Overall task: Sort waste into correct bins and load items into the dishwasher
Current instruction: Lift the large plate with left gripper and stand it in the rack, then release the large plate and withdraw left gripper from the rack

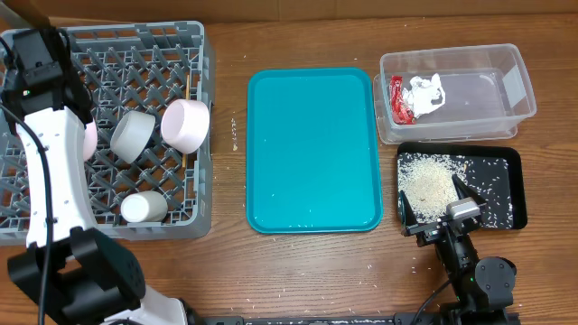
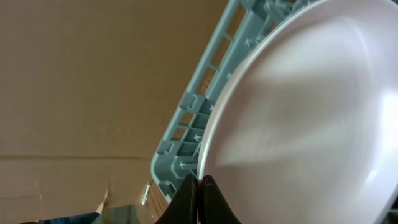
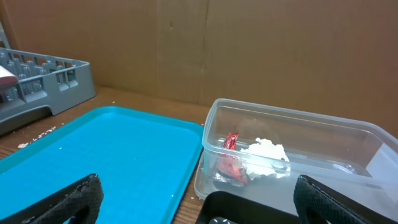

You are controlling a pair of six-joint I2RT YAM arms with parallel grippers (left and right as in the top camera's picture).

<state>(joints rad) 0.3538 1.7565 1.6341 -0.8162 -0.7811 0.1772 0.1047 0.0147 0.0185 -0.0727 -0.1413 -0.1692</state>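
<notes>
The large plate (image 2: pixel 298 112) is held on edge at the left side of the grey rack (image 1: pixel 194 54). Its rim is pinched by the left pincer (image 2: pixel 198 190), whose fingers are closed on it. Only a thin lip appears to be gripped, so a slip or a swing is judged the main risk. The plate could rotate in the grip and strike the rack wall, seen just beside the rim in the wrist view, or be tipped against the nearest bowl (image 1: pixel 134 135). A second bowl (image 1: pixel 185 125) and the cup (image 1: pixel 144 207) are lodged toward the rack's right side, so room for lowering is judged to lie only along the left rows, which are largely hidden under the arm.

The right pincer (image 1: pixel 433 206) is spread wide and empty at the near edge of the black tray (image 1: pixel 510 162), where the rice (image 1: pixel 429 181) is heaped. Grains could be dragged over the rim by a careless move there — a few are scattered on the bench (image 1: pixel 307 271). The red wrapper (image 1: pixel 397 97) and the tissue (image 1: pixel 426 93) lie in the clear tub (image 1: pixel 515 86). Nothing large is carried by the teal tray (image 1: pixel 312 149) — open room is offered there between the arms.
</notes>
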